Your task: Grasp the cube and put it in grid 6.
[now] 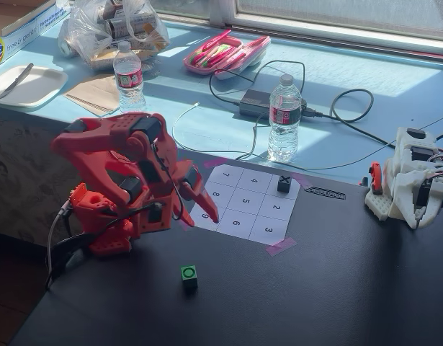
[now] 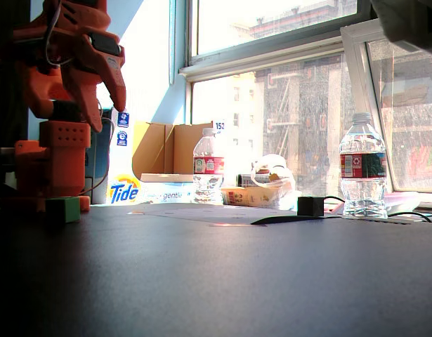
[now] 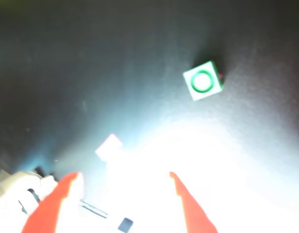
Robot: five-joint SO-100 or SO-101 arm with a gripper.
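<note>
One black cube (image 1: 284, 184) inside the paper grid (image 1: 244, 202).

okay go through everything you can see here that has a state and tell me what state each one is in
gripper: open, empty, raised above the table.
green cube: upright on the dark table, circle face up, outside the grid, untouched.
black cube: sitting on the grid's far corner cell, X up.
cell 6: vacant.
near water bottle: upright, capped.
far water bottle: upright, capped.
pink case: open.

Black X cube (image 1: 284, 184) on grid; two water bottles (image 1: 284, 117).
</note>
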